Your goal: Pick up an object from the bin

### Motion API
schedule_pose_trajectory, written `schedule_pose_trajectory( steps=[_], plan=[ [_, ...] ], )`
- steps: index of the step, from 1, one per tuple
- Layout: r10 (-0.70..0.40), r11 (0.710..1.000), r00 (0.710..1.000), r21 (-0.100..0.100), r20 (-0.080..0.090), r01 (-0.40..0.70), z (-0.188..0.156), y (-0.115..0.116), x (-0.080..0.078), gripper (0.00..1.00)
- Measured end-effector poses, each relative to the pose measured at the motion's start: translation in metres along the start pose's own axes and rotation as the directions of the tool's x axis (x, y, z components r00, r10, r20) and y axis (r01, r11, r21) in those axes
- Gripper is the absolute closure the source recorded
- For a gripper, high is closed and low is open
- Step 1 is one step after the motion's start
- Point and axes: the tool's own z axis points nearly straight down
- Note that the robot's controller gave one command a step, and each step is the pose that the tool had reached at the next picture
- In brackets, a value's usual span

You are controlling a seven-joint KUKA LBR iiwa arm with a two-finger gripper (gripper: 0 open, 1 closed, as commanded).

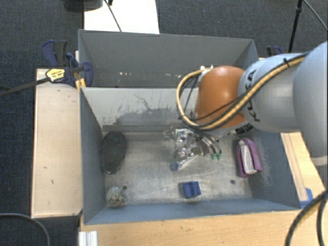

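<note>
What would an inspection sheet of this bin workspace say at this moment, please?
Surface: grey metal bin, floor scuffed and scratched.
Job's things: small blue block by the near wall, the loose thing nearest the hand.
Clutter: black oval thing at the left; purple and white thing at the right; small grey lump in the near left corner.
Grippers: hand over the bin's middle, below the orange wrist cover.
Cables: yellow-and-black cables loop round the cover.
Surroundings: dark carpet around the bin.
</note>
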Motion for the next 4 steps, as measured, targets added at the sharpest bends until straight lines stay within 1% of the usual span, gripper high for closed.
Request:
schedule_pose_trajectory(
  steps=[1, 2, 3, 4],
  plan=[
    [0.000, 1.000, 1.000, 0.000, 0.000, 0.000, 0.000, 0.000, 0.000, 0.00],
    [0.364, 0.931, 0.931, -0.008, -0.010, -0.364, 0.022, -0.050, -0.009, 0.00],
    [0.480, 0.877, 0.877, -0.006, 0.007, -0.480, 0.022, -0.039, -0.001, 0.00],
    [0.481, 0.877, 0.877, -0.005, 0.018, -0.481, 0.022, -0.042, -0.002, 1.00]
  ],
)
